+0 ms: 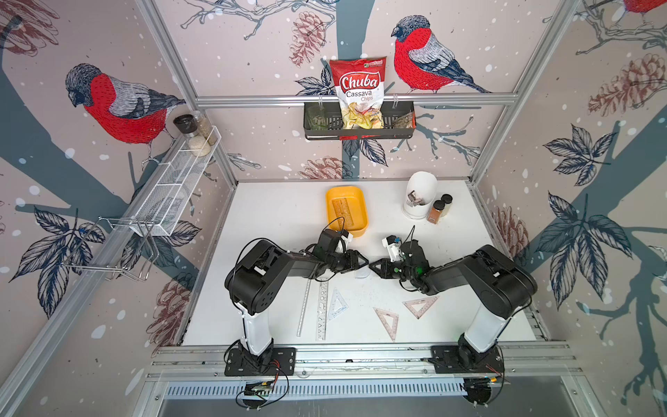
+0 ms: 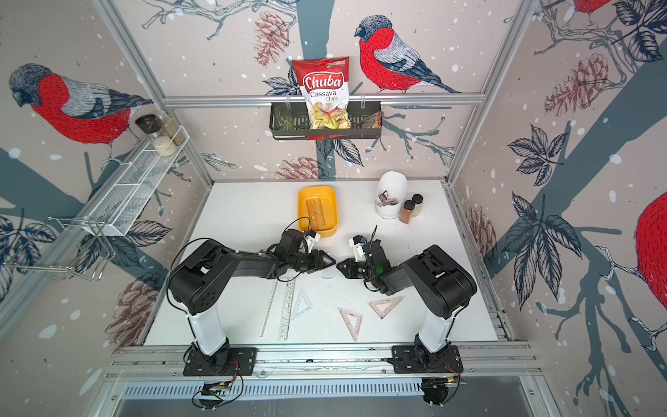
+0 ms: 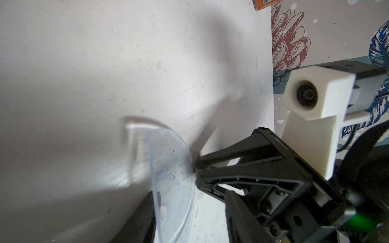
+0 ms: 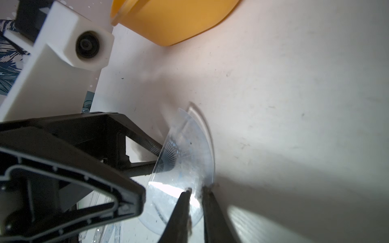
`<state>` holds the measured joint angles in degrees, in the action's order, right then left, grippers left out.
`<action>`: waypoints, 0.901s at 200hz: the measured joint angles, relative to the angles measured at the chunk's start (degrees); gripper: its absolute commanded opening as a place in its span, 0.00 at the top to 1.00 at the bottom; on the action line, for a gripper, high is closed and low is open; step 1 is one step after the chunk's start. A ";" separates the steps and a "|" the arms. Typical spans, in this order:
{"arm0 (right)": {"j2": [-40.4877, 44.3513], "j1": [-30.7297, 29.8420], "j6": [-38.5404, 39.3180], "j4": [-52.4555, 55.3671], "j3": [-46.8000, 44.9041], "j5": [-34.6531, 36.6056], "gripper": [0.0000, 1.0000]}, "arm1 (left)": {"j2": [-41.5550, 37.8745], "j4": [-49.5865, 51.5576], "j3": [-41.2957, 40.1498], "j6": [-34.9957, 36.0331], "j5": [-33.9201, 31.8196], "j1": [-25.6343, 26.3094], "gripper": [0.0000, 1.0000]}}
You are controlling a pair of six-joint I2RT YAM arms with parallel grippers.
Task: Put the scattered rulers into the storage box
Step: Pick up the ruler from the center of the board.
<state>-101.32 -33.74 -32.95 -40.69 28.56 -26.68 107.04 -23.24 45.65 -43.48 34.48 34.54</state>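
A robot test cell dressed as a kitchen corner, aluminium frame [image 1: 252, 100], bullfinch wallpaper [image 1: 119, 108], my left arm [image 1: 274, 267] and right arm [image 1: 480, 270] bolted to a front rail [image 1: 361, 355], white table [image 1: 274, 216], spice jars [image 1: 436, 211], chips bag [image 1: 358, 86] in a hanging basket [image 1: 389, 127].

At twelve o'clock, a red-and-white snack bag [image 1: 358, 86] [image 2: 322, 85] in the black basket [image 1: 397, 135] reads "Chuba Cassava Chips" in both top views. The protractor [image 4: 183, 160] has printed scale lines, but its figures are too blurred to read.
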 measured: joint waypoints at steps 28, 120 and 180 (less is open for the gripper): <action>-0.35 0.00 0.00 -0.68 0.04 -0.26 0.80 | 0.98 0.17 0.22 -0.17 -0.17 0.44 0.76; 11.08 2.84 -1.97 6.62 0.04 -1.79 0.57 | -4.39 5.35 -0.74 -2.86 1.14 -0.20 1.00; 13.33 6.23 -12.07 -0.50 2.69 -12.87 0.43 | -11.76 -8.22 -3.72 -13.81 10.95 -5.38 1.00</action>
<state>-87.99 -27.51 -45.01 -41.19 31.24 -39.55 95.29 -31.46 41.93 -57.30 45.43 29.17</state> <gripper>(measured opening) 0.577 0.085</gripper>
